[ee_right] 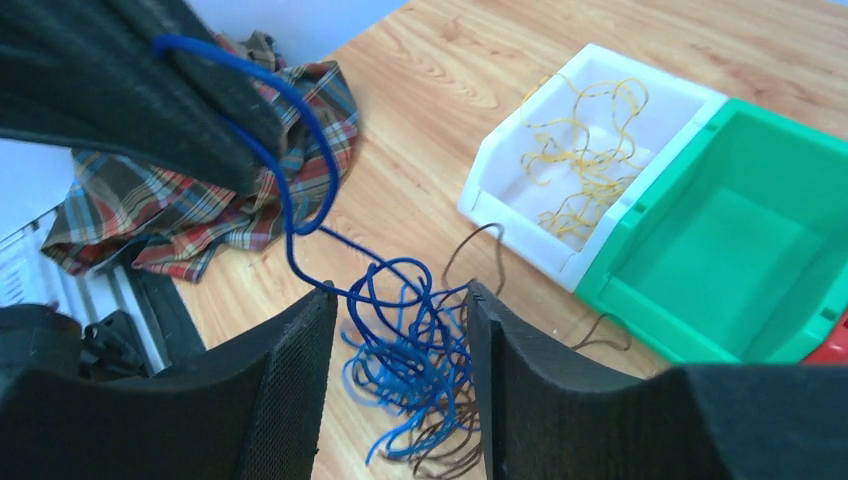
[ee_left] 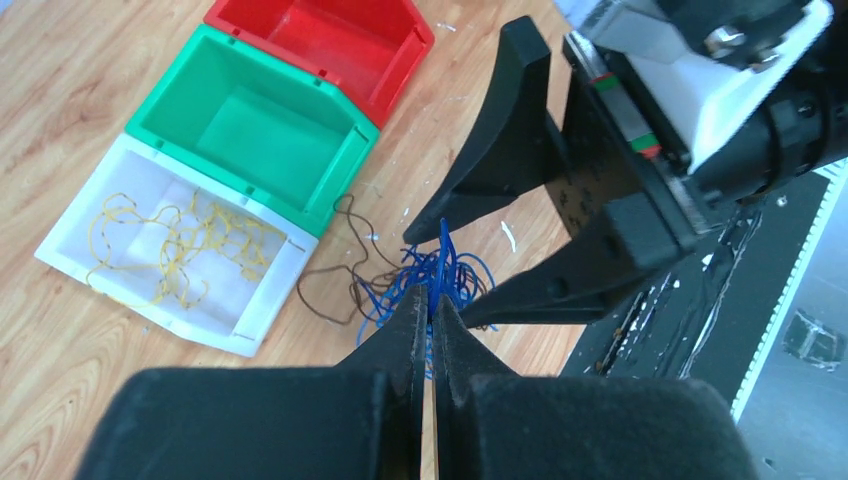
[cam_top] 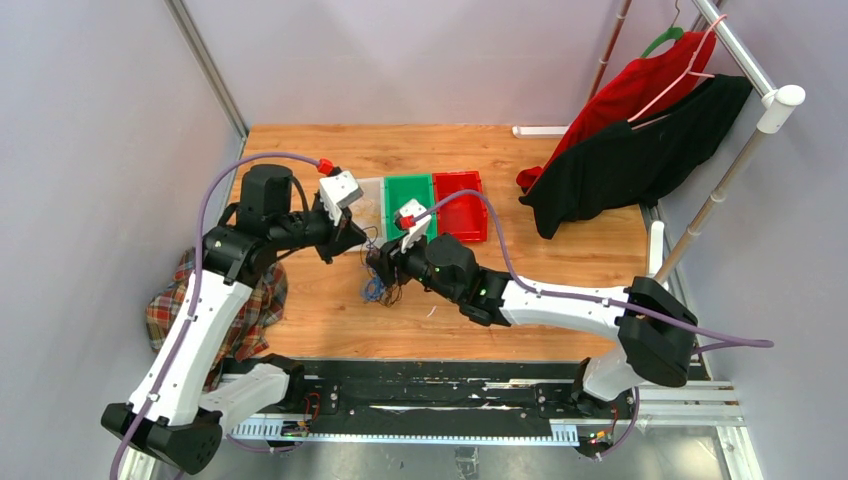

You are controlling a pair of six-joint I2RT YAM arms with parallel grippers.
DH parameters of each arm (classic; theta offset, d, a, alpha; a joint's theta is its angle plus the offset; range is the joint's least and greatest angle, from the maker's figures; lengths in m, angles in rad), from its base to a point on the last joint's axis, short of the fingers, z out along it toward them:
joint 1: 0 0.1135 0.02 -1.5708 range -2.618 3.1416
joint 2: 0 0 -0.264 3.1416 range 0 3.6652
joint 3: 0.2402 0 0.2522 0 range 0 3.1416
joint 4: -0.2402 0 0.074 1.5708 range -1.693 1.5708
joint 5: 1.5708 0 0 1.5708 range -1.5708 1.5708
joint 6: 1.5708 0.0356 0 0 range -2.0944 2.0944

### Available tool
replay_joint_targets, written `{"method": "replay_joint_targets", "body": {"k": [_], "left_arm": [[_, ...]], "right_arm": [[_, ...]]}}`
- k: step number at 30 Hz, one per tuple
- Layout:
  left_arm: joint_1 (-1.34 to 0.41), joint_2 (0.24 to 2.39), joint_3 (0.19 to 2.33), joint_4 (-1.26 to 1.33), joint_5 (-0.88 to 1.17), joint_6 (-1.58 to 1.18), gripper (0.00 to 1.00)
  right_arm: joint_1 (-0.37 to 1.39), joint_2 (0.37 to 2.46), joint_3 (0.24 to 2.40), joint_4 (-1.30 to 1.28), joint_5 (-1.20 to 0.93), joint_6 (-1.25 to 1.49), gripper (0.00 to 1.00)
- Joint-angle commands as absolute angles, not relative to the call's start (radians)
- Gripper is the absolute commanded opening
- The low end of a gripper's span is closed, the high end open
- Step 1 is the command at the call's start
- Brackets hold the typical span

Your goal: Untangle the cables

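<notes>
1. Pale lilac walls [cam_top: 420, 50] enclose a wooden tabletop [cam_top: 560, 260].
2. A rack [cam_top: 742, 52] at the far right corner holds a red garment [cam_top: 620, 100] and a black garment [cam_top: 640, 160].
3. A plaid cloth [cam_top: 165, 300] drapes over the left edge.

The left fingers [cam_top: 351, 236] and right fingers [cam_top: 379, 263] nearly meet over the counter [cam_top: 330, 335], right at the cables [cam_top: 374, 290], a small blue and dark tangle. Behind them a white bin [cam_top: 371, 186], green bin [cam_top: 409, 180] and red bin [cam_top: 457, 177] stand side by side. A plaid cloth [cam_top: 262, 300] lies at the counter's left edge
</notes>
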State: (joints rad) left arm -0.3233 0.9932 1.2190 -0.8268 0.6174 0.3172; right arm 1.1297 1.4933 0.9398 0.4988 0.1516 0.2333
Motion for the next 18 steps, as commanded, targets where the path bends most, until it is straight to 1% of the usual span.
{"method": "replay_joint_targets", "body": {"k": [1, 4, 8, 12, 18], "left_arm": [[-0.329, 0.985, 1.282, -0.876, 0.666, 0.300, 0.01], [-0.329, 0.988, 1.309, -0.900, 0.701, 0.300, 0.01], [-0.329, 0.989, 1.360, -0.924, 0.738, 0.297, 0.01], [-0.330, 0.989, 1.425, -0.928, 0.767, 0.280, 0.01], [-0.330, 1.001, 1.541, -0.928, 0.784, 0.245, 0.00]], "right_arm": [[1.139, 1.509, 0.990, 0.570, 0.249, 0.205, 0.49], [1.139, 1.512, 0.989, 0.573, 0.274, 0.200, 0.45], [1.139, 1.509, 0.963, 0.568, 0.295, 0.201, 0.43], [1.138, 1.501, 0.914, 0.580, 0.296, 0.219, 0.38], [1.138, 1.499, 0.834, 0.600, 0.276, 0.256, 0.38]]}}
